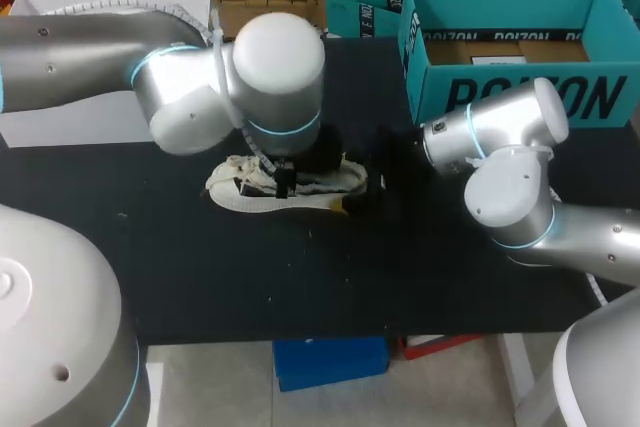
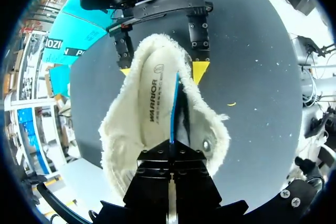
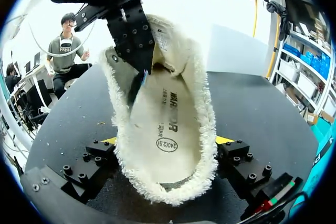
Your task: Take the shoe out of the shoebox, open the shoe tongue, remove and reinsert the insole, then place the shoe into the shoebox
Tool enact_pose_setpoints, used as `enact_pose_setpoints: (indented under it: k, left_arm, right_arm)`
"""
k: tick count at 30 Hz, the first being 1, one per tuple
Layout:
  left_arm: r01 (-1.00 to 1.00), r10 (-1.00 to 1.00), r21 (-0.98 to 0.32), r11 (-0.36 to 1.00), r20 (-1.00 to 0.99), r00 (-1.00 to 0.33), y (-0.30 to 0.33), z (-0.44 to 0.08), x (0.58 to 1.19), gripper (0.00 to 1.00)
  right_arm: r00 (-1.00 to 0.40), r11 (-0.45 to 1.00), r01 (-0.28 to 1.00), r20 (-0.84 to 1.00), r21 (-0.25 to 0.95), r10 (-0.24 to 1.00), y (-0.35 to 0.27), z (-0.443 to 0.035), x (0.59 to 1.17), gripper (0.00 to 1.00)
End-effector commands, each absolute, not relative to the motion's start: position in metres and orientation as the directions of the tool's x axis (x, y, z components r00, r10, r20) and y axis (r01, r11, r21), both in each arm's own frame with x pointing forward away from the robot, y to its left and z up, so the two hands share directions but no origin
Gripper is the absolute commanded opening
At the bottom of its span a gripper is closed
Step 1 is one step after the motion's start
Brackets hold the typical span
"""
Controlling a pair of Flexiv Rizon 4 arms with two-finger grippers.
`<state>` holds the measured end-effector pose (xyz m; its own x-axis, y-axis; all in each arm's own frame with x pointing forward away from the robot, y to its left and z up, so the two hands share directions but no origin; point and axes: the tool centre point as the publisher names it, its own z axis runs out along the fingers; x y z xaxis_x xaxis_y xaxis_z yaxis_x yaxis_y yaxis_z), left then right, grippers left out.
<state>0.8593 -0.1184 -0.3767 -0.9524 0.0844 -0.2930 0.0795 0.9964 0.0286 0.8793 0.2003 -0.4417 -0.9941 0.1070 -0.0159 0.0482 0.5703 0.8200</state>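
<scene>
The shoe (image 1: pixel 262 190), a cream one with a fuzzy, fleecy collar, lay on the black tabletop (image 1: pixel 250 277) near the middle, out of the box, with its opening turned upward. The teal shoebox (image 1: pixel 520 87) stood open at the far right of the tabletop, well apart from the shoe.

Both arms met over the shoe. The right arm came in low from the right, and the right gripper (image 3: pixel 168 141) straddled one end of the shoe. Its fingers were spread fairly wide, with a yellow tip pressed into the fleece on either side, so it held the shoe between them. From the left wrist view the same two yellow tips showed against the two sides of the shoe's far end.

The left arm hung above the shoe and pointed down into its opening. The left gripper (image 2: pixel 172 148) had its black fingers drawn close together, pinching a thin blue edge that rose from inside the shoe. That looked to me like one side of the insole (image 2: pixel 155 98). The rest of the insole, pale and printed, lay along the bottom of the shoe, still inside it. I could not see the left gripper's own yellow tips.
</scene>
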Motion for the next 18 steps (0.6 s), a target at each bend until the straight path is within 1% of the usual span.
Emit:
enact_pose_setpoints:
  k: [1,9,15,16,17,18]
  left_arm:
    - [0.102,0.087,-0.045,0.994,-0.249,-0.965,-0.108,-0.366,0.859,0.00]
    - [0.098,0.081,-0.085,0.992,-0.185,-0.979,-0.107,-0.371,0.859,0.00]
    - [0.112,0.097,-0.075,0.991,-0.172,-0.980,-0.112,-0.374,0.861,0.00]
    - [0.114,0.101,-0.072,0.991,-0.169,-0.980,-0.115,-0.376,0.862,0.12]
    - [0.119,0.106,-0.067,0.991,-0.169,-0.980,-0.118,-0.378,0.863,0.30]
    - [0.123,0.112,-0.060,0.991,-0.172,-0.979,-0.121,-0.380,0.864,0.42]
  right_arm:
    - [-0.994,0.571,0.049,-0.016,0.819,0.108,0.200,-0.444,0.879,0.00]
    - [-0.994,0.571,0.049,-0.016,0.819,0.108,0.200,-0.444,0.879,0.00]
    - [-0.994,0.571,0.049,-0.016,0.819,0.108,0.200,-0.444,0.879,0.00]
    - [-0.994,0.571,0.049,-0.016,0.819,0.108,0.200,-0.444,0.879,0.00]
    - [-0.994,0.571,0.049,-0.016,0.819,0.108,0.200,-0.444,0.879,0.00]
    - [-0.994,0.571,0.049,-0.016,0.819,0.108,0.200,-0.444,0.879,0.00]
